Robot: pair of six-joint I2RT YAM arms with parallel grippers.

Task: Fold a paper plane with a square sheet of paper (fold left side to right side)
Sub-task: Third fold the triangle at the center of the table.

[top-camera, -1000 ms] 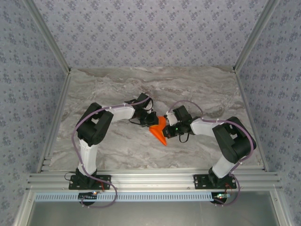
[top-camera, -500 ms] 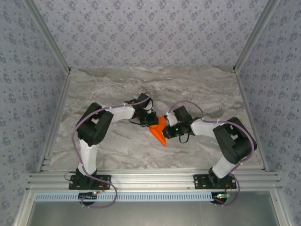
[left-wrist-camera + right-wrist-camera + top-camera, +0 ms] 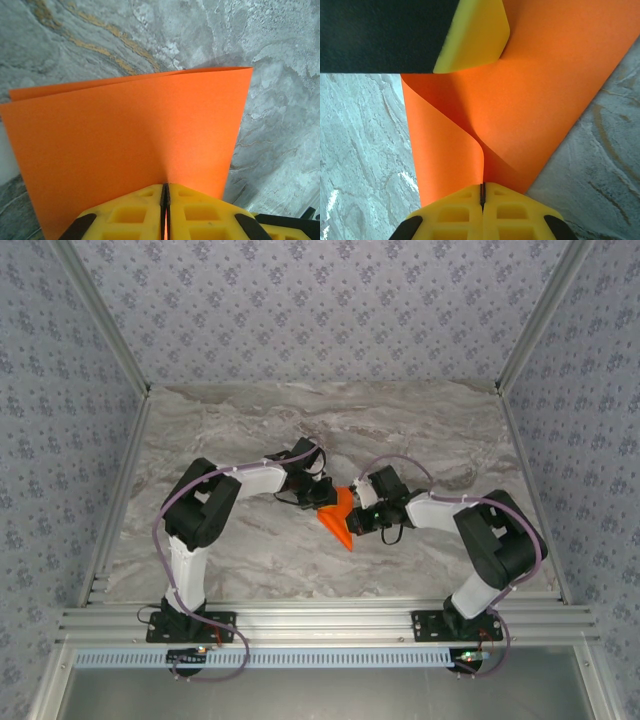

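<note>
Pointing a corner toward the near edge and leaning slightly right, the sheet of paper (image 3: 341,520) hangs over the middle of the counter (image 3: 250,430). Its long axis runs from that tip up to the far end, which is caught between the left tool (image 3: 165,192) and the right tool (image 3: 482,190). Orange-red, doubled over on itself, not flat. Cannot tell from above whether the tip touches the counter

Left tool: yellow fingers (image 3: 145,197) pressed together, pinching the sheet at its near edge in the wrist view, with paper running straight into the slit between them. Two layers show there, the back layer's edge peeking out along the top left. Front face smooth, right edge straight, counter behind it

Right tool: fingers pressed together too, pinching the sheet where it curls round into a soft, rounded fold, not a sharp crease. One flap bends left of the pinch and the broad face spreads right and up. The left tool's yellow finger and black body sit on the sheet's upper edge in that view, just across from the right tool
</note>
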